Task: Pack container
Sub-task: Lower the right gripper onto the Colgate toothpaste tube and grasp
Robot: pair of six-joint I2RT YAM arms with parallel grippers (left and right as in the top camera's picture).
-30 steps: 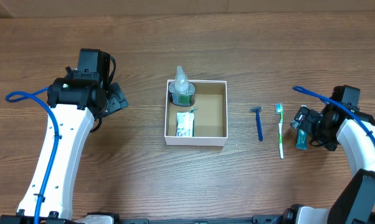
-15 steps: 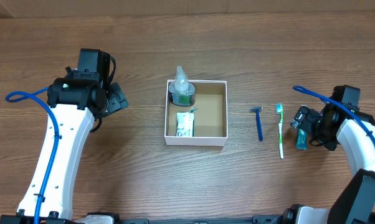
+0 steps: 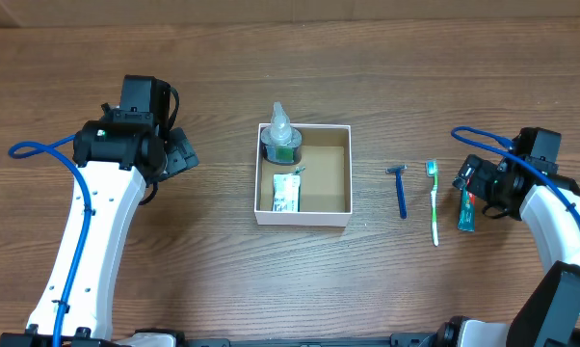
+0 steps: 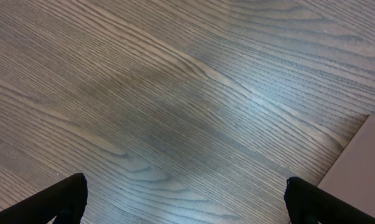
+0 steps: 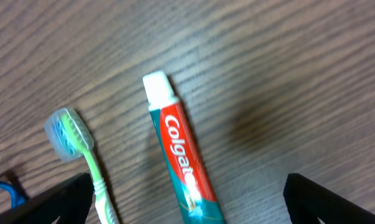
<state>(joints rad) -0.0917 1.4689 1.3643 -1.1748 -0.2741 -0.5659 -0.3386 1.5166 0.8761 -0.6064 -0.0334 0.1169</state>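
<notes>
Fingers wide apart, the right gripper (image 5: 187, 186) hovers over the toothpaste tube (image 5: 178, 155): light, squashy, probably best pinched mid-body for the container (image 3: 327, 183).

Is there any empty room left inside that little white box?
Yes: the right half of the white cardboard box is bare brown floor, up to its right wall. The left side is crowded, with a clear bottle with green contents and a small green-white packet.

L pincer (image 3: 182, 154) splayed wide, empty, arm stretched fwd; R pincer (image 3: 464, 182) also splayed, empty.
</notes>
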